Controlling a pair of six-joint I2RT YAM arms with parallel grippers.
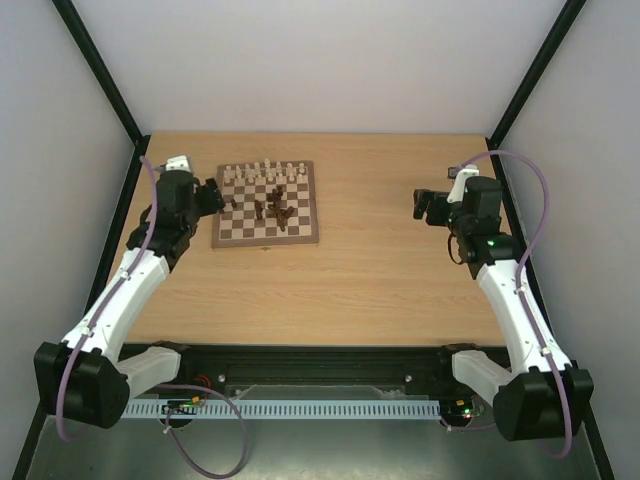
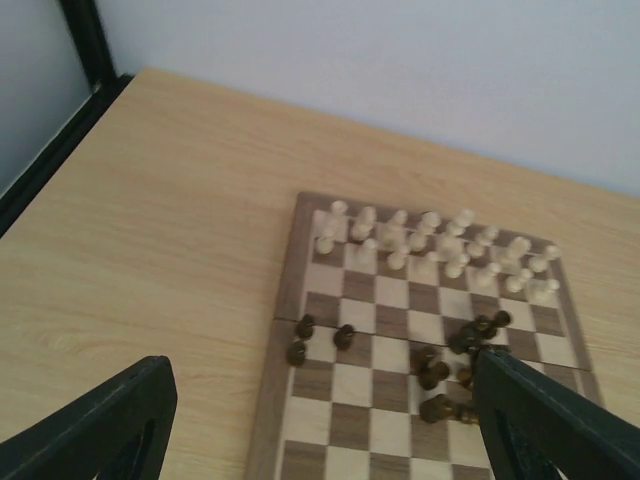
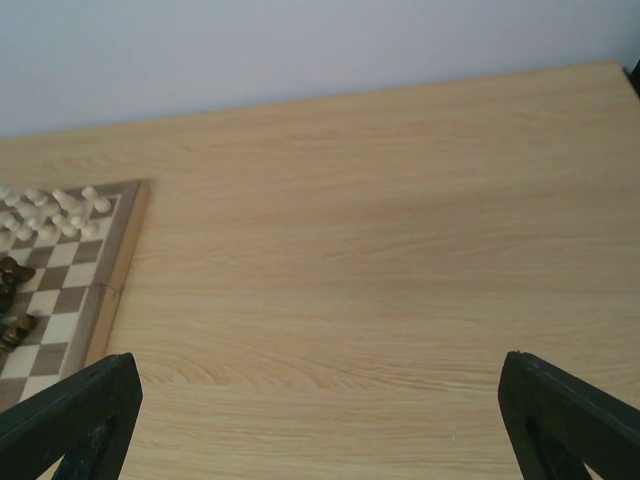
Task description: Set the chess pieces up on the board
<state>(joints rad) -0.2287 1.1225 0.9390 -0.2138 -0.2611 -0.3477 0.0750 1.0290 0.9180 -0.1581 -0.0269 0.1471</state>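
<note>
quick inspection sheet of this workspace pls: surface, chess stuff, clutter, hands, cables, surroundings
surface: light wooden table, no marks seen
job's things: board at the far left of the table; pale pieces lined up in two rows along its far edge; dark pieces bunched around the middle, not in rows, near rows bare
clutter: nothing seen
hands: left hand open, empty, beside the board's left edge; right hand open, empty, over bare table well right of the board
cables: purple cable loops along each arm, clear of the board
surroundings: white walls, black frame posts
</note>
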